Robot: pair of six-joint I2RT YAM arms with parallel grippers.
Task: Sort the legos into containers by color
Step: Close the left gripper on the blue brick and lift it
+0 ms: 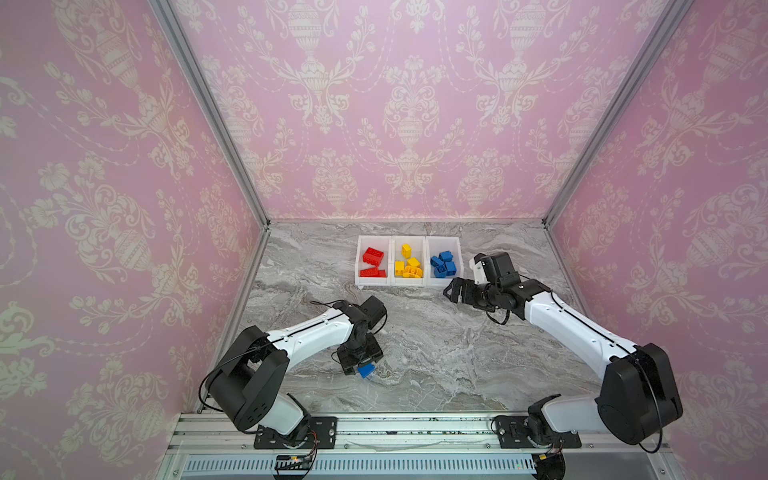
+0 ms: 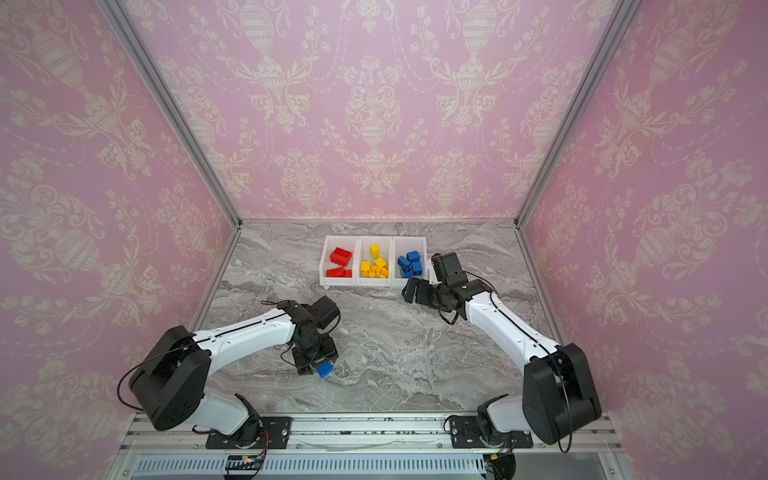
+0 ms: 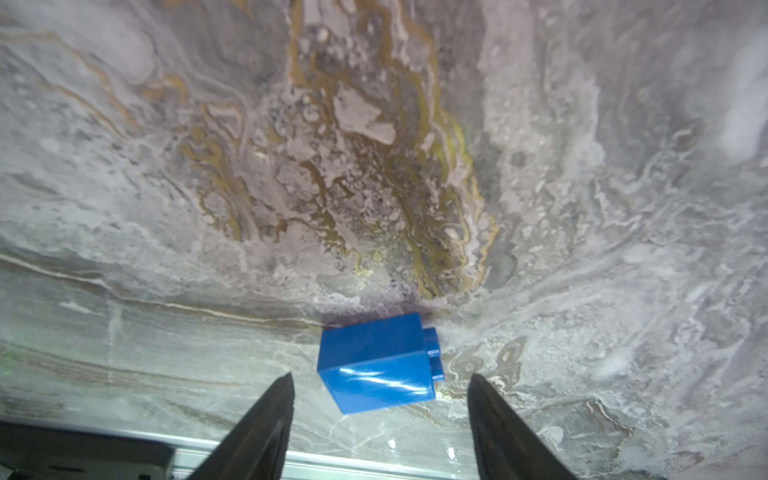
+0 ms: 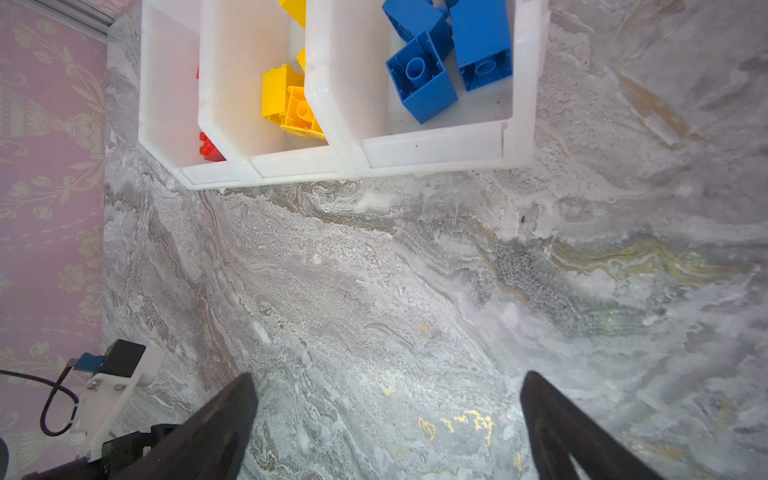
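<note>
Straddles the blue brick (image 3: 374, 361) on the tabletop (image 1: 436, 353), left pincer (image 3: 380, 376) spread, touching neither side, seven o'clock from the containers (image 1: 409, 281); hovers right pincer (image 4: 388, 374) spread at four o'clock.

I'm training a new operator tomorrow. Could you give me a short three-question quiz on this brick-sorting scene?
1. True or false: the left gripper is clamped on the blue brick.
2. In both top views, which container holds the yellow bricks? A) left B) middle C) right
3. Fill in: the right gripper holds ____.

Key:
1. False. The wrist view shows a gap on each side of the brick, which lies on the table.
2. B, the middle container.
3. Nothing. Its jaws stand open and empty.
</note>
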